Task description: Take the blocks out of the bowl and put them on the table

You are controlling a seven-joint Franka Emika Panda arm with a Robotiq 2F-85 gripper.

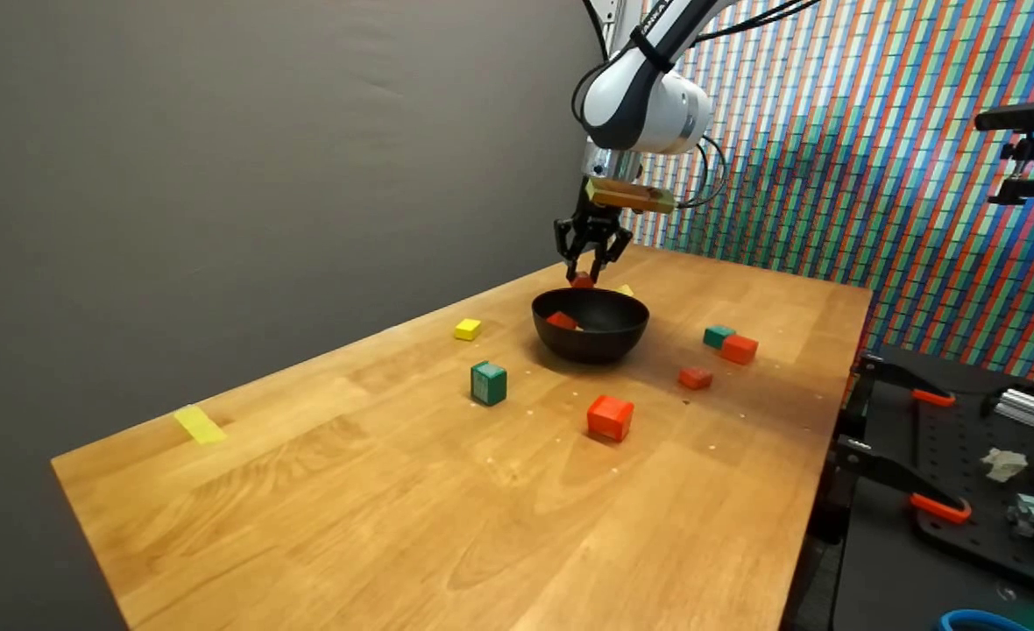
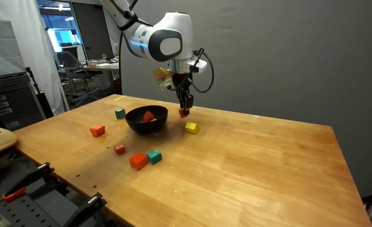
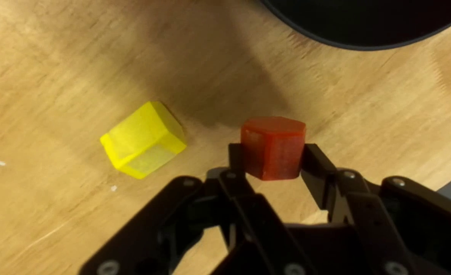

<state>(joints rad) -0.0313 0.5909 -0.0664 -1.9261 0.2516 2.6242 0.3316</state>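
While my gripper [image 3: 274, 160] holds a red block [image 3: 273, 149] clamped between its jaws, the coming move turns on where the bowl [image 3: 367, 25] lies: at one o'clock from that block in the wrist view, near but apart. A yellow block [image 3: 141, 139] rests on the table [image 3: 57, 206] at nine o'clock, also apart. I make out no clear long axis on what I hold, and cannot tell whether its underside meets the wood. In an exterior view, the bowl sits at about nine o'clock from my grip, a second red block [image 2: 148, 116] inside it. I judge this to be the setting-down step: lowering straight should miss rim and yellow block alike, while straying toward one o'clock risks the rim.
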